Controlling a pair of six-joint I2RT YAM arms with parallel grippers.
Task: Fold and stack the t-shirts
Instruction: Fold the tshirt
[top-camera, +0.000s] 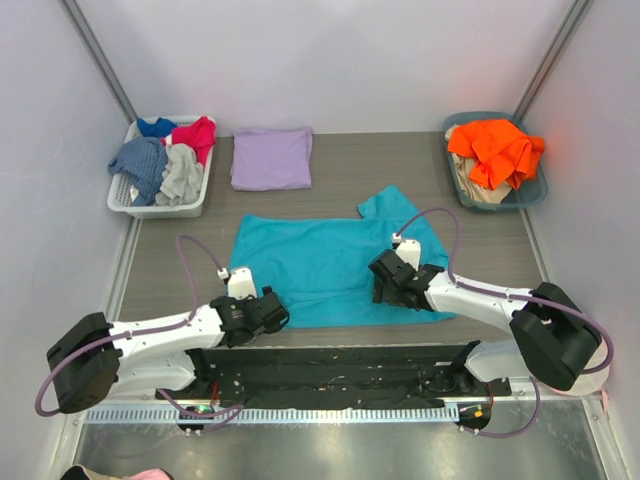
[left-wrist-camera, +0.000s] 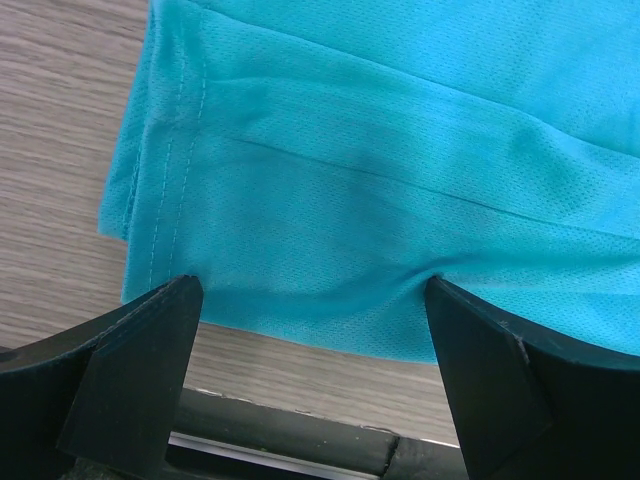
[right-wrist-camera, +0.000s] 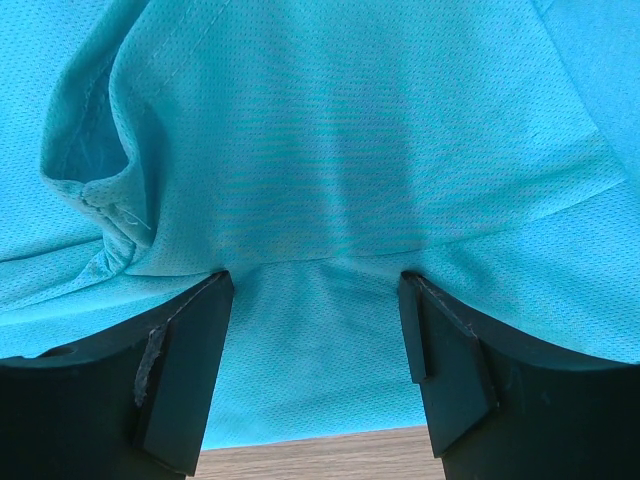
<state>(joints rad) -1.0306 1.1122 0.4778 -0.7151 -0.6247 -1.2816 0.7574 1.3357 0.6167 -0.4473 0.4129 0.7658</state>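
A teal t-shirt (top-camera: 320, 265) lies spread flat in the middle of the table, one sleeve sticking out at its far right. A lavender t-shirt (top-camera: 272, 158) lies folded in a square behind it. My left gripper (top-camera: 283, 312) sits at the teal shirt's near left corner. In the left wrist view it (left-wrist-camera: 315, 295) is open wide, its tips touching the near hem of the teal cloth (left-wrist-camera: 400, 180). My right gripper (top-camera: 381, 280) rests on the shirt's right part. In the right wrist view it (right-wrist-camera: 315, 285) is open, both tips pressed onto the teal cloth (right-wrist-camera: 330, 150), which lies flat between them.
A white basket (top-camera: 155, 210) at the back left holds blue, red and grey garments. A teal bin (top-camera: 500, 205) at the back right holds an orange garment (top-camera: 495, 148). A black strip (top-camera: 330, 365) runs along the table's near edge between the arm bases.
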